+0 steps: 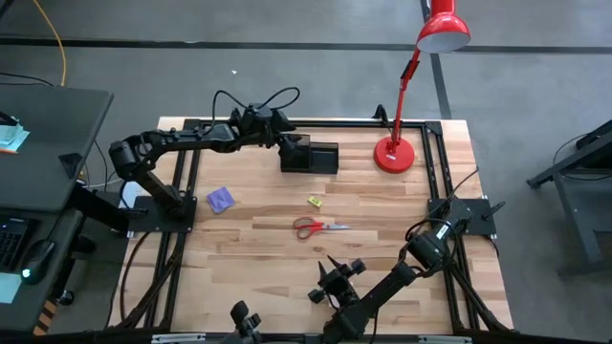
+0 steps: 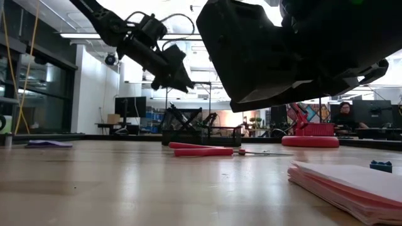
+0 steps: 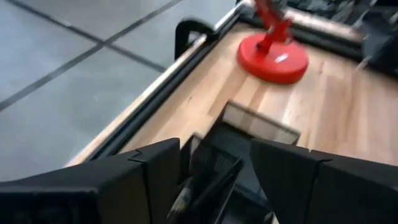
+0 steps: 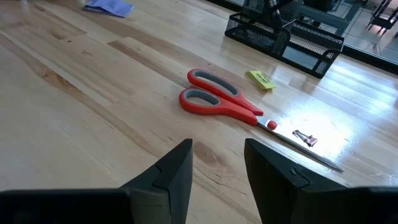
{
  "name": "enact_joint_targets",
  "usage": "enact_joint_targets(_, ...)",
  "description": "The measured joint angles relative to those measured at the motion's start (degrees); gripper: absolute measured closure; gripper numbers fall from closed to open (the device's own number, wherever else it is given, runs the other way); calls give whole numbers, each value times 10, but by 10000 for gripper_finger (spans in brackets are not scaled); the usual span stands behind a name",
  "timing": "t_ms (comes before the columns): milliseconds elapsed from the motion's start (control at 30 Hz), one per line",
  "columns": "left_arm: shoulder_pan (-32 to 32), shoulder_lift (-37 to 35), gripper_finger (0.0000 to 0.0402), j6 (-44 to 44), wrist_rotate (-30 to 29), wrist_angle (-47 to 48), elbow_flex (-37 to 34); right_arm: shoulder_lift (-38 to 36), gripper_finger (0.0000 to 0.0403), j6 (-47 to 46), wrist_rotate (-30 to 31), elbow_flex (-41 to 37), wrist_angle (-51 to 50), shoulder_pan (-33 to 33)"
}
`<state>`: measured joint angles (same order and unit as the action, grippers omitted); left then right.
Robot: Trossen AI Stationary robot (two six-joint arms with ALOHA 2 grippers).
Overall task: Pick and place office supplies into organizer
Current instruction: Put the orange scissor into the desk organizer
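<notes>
1. Organizer (image 1: 311, 156): black mesh, boxy, taller cup section joined to a lower tray section; set upright toward 12 o'clock of the table, near the far edge. Dark pens are seen standing tilted in the cup section in the low view.
2. Scissors (image 1: 320, 226): red handles, silver blades, shut, laid flat at table centre, handles toward 9 o'clock, tips toward 3 o'clock.
3. Yellow piece (image 1: 314, 201): tiny, flat, found between scissors and organizer, apart from both.
4. Purple note pad (image 1: 221, 200): flat, slightly skewed, placed toward 9 o'clock, well apart from the scissors.
5. Pink note pad (image 2: 352, 182): stacked sheets, flat, seen close to the low camera.
6. Small metal clip (image 4: 304, 137): laid just beside the scissor blades.
</notes>
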<state>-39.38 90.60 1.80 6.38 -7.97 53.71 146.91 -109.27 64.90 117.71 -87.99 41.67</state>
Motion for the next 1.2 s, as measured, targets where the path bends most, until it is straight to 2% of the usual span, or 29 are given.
enact_joint_targets(167, 0, -43, 205, 16, 61, 0, 0, 0, 265, 1, 2, 0, 0, 1)
enact_joint_targets(333, 1, -105, 220, 45, 131, 18, 0, 0, 265, 1, 7, 0, 0, 1)
enact_joint_targets(567, 27, -173, 241, 42, 155, 92, 0, 0, 265, -2, 10, 0, 1, 1)
enact_joint_targets(867, 149, -226, 250, 32, 145, 149, 0, 0, 265, -2, 10, 0, 4, 1)
enact_joint_targets(1133, 267, -255, 252, 25, 46, 206, 0, 0, 265, 1, -5, 9, -19, 9)
enact_joint_targets(1200, 293, -255, 252, 24, 26, 220, 0, -3, 265, 26, -2, 24, -19, 14)
